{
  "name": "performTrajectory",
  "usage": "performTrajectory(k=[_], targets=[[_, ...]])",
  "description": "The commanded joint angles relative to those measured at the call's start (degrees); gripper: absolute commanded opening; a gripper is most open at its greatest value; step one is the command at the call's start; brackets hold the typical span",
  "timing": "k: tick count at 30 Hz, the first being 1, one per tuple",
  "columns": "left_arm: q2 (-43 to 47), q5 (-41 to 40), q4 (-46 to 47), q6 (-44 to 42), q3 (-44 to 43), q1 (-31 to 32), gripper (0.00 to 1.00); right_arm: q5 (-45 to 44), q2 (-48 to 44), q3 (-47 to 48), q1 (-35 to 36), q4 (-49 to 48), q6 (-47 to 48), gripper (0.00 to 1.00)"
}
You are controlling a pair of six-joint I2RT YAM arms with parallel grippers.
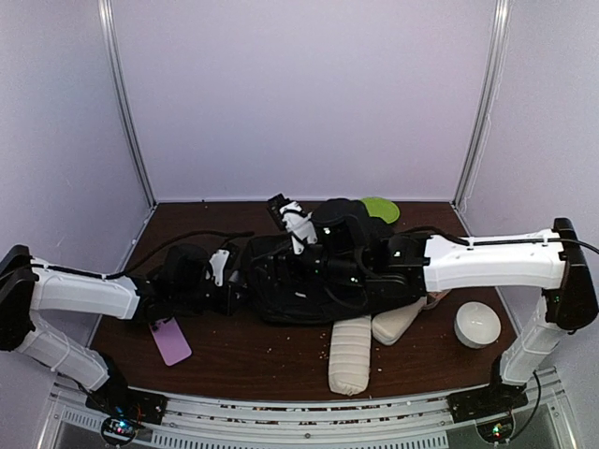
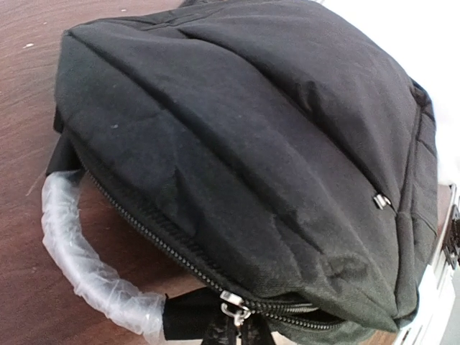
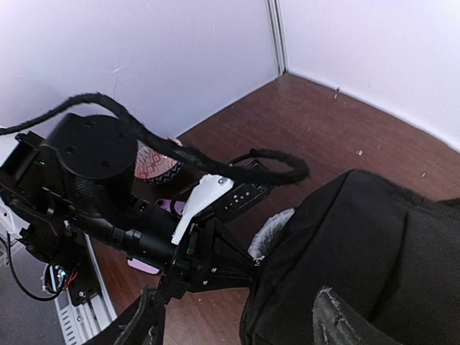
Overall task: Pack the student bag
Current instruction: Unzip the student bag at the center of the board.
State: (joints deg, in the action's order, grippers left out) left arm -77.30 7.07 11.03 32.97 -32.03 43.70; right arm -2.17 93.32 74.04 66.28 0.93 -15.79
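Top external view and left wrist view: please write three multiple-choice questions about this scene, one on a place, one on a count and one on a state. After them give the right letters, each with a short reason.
1. Where does the lilac phone lie?
A) on top of the bag
B) on the table, left of the student bag
C) against the back wall

2. How many cream pouches lie at the near side of the bag?
A) one
B) two
C) four

3. In what state is the bag's carrying handle?
A) wrapped in clear plastic
B) bare
C) torn off

Answers:
1 B: the phone rests flat on the brown wood, apart from the bag.
2 B: two pale pouches show, side by side.
3 A: crinkled clear film covers the curved handle.
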Motion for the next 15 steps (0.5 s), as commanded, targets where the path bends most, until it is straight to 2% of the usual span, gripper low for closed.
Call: performTrajectory(k=[1, 9, 15], targets=[[2.9, -0.32, 4.65, 0.44, 0.7, 2.05, 0.0, 3.78, 6.95, 5.63, -0.48, 6.66, -10.37, 0.7], [7.15, -1.42, 4.91, 1.12, 3.95, 3.27, 0.0, 5.63, 12.15, 8.15, -2.52, 9.0, -20.32, 0.66], [7.6, -1.61, 5.21, 1.51, 4.37, 4.08, 0.0, 6.89, 14.77, 10.16, -2.81, 11.59, -21.21, 0.65]])
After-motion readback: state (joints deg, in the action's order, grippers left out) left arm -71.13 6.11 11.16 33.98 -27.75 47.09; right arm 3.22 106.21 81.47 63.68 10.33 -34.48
